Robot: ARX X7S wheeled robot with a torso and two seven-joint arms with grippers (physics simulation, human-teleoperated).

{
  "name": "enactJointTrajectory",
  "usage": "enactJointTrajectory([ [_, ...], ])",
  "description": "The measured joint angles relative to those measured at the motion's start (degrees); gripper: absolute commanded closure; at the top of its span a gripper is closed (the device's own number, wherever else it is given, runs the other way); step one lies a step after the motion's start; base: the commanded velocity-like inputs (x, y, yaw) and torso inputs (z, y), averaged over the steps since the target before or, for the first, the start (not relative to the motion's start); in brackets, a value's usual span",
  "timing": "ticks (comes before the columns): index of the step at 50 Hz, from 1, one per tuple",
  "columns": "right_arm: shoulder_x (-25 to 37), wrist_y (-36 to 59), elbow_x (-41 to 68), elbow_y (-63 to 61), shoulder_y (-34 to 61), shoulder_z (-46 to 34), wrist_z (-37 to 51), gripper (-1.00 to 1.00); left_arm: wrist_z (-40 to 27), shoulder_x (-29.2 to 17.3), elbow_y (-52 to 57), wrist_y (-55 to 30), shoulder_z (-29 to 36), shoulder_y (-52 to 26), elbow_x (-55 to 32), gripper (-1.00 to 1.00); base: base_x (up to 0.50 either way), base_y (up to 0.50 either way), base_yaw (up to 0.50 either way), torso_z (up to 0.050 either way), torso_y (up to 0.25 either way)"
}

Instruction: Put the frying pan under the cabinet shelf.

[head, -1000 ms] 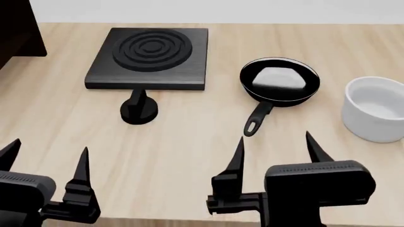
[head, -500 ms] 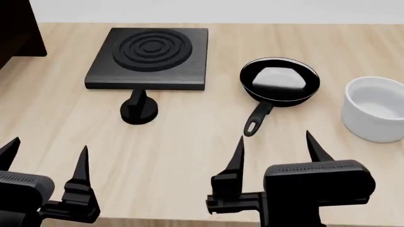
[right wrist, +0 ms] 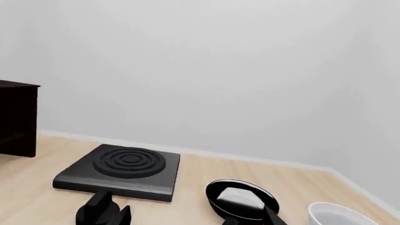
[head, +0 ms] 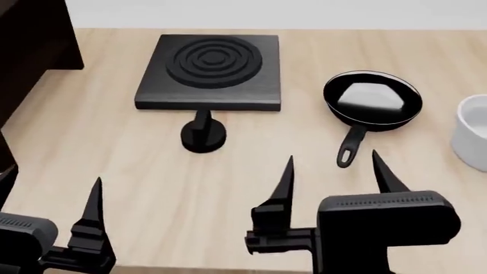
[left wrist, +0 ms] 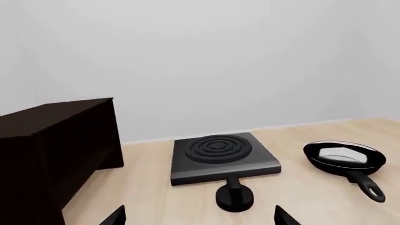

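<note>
Both grippers, left gripper (head: 49,194) and right gripper (head: 331,171), hang wide open and empty; the frying pan (head: 372,104) sits untouched, its handle probably reachable rightward.

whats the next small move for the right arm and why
Probably ease the right hand forward toward the frying pan handle: both hands are open and empty, the handle points back toward it, and the pan sits far from the cabinet shelf.

No text, label, brand, number or sign can be read in any view. The frying pan (head: 372,103), the burner plate (head: 211,71) with its raised rings, the dark cabinet shelf (left wrist: 53,150) and the white bowl (head: 473,138) all have plain, unmarked surfaces.
</note>
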Motion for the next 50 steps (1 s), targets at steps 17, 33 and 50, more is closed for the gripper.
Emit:
enactJointTrajectory([
  [17,0.26,0.09,1.49,1.07,1.52,-0.43,-0.04,-1.00,-1.00,-0.43,5.85,-13.04,1.43,-12.87,-0.46,-1.00,0.05,0.18,0.00,0.000,0.000],
  [33,0.80,-0.26,2.27,3.88,3.10,-0.49,0.29,-1.00,0.13,-0.68,8.09,-35.11,0.58,-42.21,-2.61,-1.00,0.00,0.00,0.00,0.000,0.000],
  [50,1.39,-0.23,2.21,5.02,4.13,-1.28,1.21,-1.00,1.03,-1.32,5.75,-43.03,0.48,-55.93,-4.22,-1.00,0.02,0.04,0.00,0.000,0.000],
])
